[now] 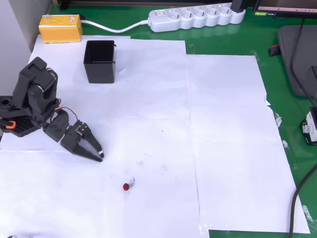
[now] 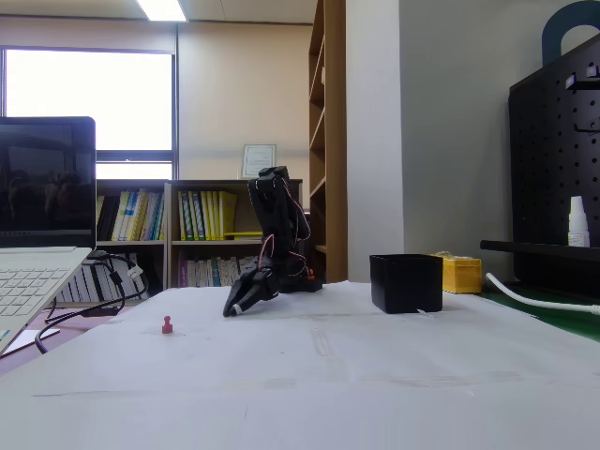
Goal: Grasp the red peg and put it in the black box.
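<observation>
Closest to me in the fixed view, the red peg stands alone on the white paper. Just beyond, I see the gripper angled down near the sheet, jaws nearly together, gripping nothing. Farthest, the black box sits upright before the yellow box.

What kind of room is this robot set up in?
Probably an office or lab: bookshelves full of books, a laptop beside the paper-covered table, a pegboard, and a power strip.
</observation>
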